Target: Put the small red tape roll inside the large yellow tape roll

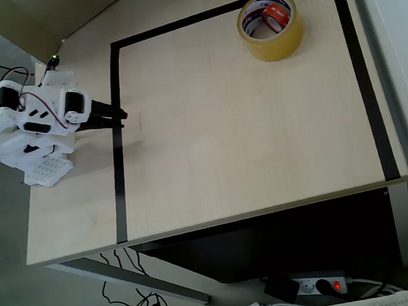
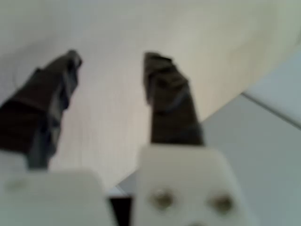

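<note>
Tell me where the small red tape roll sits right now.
In the overhead view the small red tape roll lies inside the large yellow tape roll, near the table's top right corner, far from the gripper at the left edge.

Overhead looks down at table [image 1: 244, 136], blurry wrist view close, perhaps sharing it.

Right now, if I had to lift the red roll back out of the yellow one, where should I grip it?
Probably by its upper rim, from above. The small red tape roll leans tilted inside the large yellow tape roll, whose wall blocks any side approach. Put one finger in the red roll's core, one outside. The end effector is closing, far off.
</note>
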You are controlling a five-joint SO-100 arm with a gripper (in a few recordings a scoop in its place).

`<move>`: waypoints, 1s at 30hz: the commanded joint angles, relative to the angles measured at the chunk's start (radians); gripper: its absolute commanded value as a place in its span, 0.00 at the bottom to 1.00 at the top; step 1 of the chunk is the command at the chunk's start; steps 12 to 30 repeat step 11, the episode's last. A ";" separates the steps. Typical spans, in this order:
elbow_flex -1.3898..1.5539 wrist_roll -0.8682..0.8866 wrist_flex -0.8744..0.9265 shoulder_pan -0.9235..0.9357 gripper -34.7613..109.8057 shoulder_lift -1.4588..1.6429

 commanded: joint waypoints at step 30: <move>0.101 0.031 0.029 -0.044 0.24 -0.005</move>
